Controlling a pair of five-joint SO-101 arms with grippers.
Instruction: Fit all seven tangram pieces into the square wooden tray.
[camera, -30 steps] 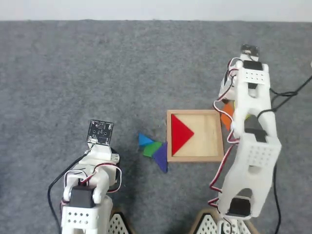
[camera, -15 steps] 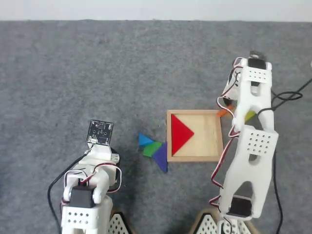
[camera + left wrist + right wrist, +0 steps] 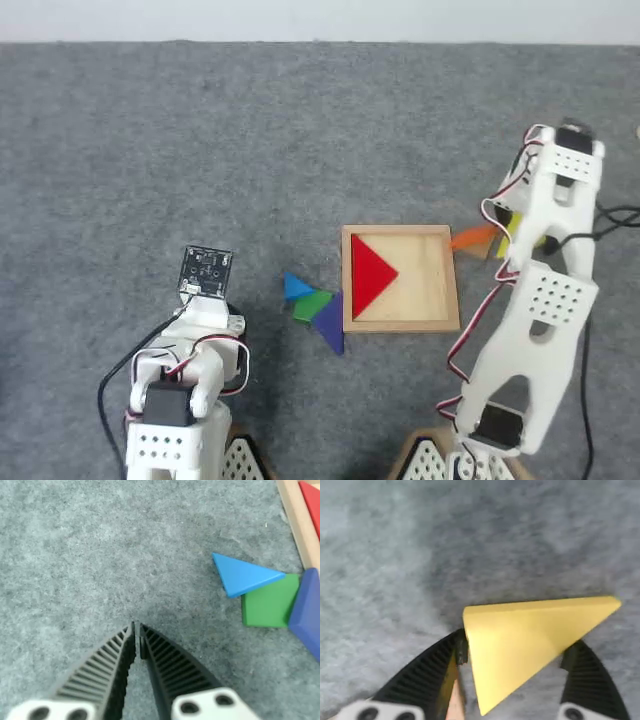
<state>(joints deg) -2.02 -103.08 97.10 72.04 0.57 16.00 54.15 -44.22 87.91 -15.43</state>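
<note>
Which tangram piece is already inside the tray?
The red triangle: it lies inside the wooden tray; the blue triangle, green square and purple piece lie outside it.

1. The tray (image 3: 400, 326) is pale, light-brown wood; the triangle (image 3: 370, 272) in its 9 o'clock half is plain red.
2. Outside the tray at 9 o'clock lie a light blue triangle (image 3: 297, 287), a green square (image 3: 313, 305) and a darker indigo triangle (image 3: 332, 325).
3. At the tray's 2 o'clock lies an orange piece (image 3: 472, 238).
4. The yellow triangle (image 3: 530, 640) is bright and unpatterned.
5. The left gripper (image 3: 136, 627) and the right gripper (image 3: 515, 650) are black and ribbed.
6. The table cover (image 3: 200, 130) is mottled grey.
</note>
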